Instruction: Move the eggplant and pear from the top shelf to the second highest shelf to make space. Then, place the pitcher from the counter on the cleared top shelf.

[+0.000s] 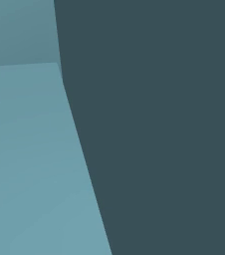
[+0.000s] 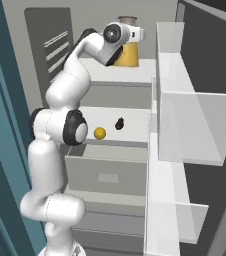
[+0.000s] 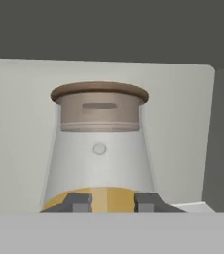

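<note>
**Pitcher on the top shelf, finger tips flanking its middle**

You are looking into an open fridge. In the right base view the arm reaches up to the top shelf (image 2: 140, 75), where the pitcher (image 2: 127, 50) stands upright, partly behind the hand. The gripper (image 2: 141, 34) sits at the pitcher's upper part in that view.

In the hand view the pitcher (image 3: 100, 149) rises straight ahead, centred between the two dark finger tips (image 3: 79, 202). The tips sit against its yellow-orange band, one on each side, with a strip of the yellow showing between them. You cannot tell whether they press the vessel or stand just off it, so the state of the jaws stays unsettled.

The pitcher flares out toward the bottom, pale and translucent above, yellow-orange below, with a beige collar and a flat brown cap.

One shelf down, the second highest shelf (image 2: 135, 117) carries one pear (image 2: 100, 133) and one eggplant (image 2: 119, 123), lying near each other but apart, the pear closer to the front edge. A grey drawer (image 2: 107, 172) sits directly under that shelf.

The count: one pitcher, one pear, one eggplant.

The left base view shows flat teal panels.
</note>
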Motion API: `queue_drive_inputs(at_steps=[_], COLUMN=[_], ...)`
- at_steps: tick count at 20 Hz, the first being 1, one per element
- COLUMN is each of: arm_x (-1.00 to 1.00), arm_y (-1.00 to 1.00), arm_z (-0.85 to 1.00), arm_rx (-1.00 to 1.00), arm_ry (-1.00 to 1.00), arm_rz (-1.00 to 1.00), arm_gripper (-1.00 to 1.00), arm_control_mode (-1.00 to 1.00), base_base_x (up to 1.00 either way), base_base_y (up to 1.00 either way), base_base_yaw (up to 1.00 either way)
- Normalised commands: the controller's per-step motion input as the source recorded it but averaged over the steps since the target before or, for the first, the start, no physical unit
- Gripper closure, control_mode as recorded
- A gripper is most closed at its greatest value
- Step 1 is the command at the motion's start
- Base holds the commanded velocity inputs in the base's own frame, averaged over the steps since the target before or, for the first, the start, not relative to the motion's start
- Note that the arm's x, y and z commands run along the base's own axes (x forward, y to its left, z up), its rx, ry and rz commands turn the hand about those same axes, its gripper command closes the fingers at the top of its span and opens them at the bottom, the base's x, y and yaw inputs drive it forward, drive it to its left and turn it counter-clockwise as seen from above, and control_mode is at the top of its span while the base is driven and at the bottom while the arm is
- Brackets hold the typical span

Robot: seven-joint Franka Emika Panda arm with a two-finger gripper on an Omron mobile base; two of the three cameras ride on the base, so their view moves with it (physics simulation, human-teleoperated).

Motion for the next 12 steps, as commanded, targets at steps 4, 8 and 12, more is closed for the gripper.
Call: queue_drive_inputs(at_steps=[4,8,12], arm_x=[0.36,-0.04,-0.30], arm_y=[0.00,0.00,0.01], arm_z=[-0.31,-0.42,-0.87], arm_rx=[0.00,-0.02,-0.10], arm_ry=[0.00,0.00,0.00], arm_rz=[0.04,0.01,0.00], arm_gripper=[-1.00,-1.00,-1.00], arm_control_mode=[-1.00,-1.00,-1.00], base_base_x=[0.00,0.00,0.00], base_base_y=[0.00,0.00,0.00], base_base_yaw=[0.00,0.00,0.00])
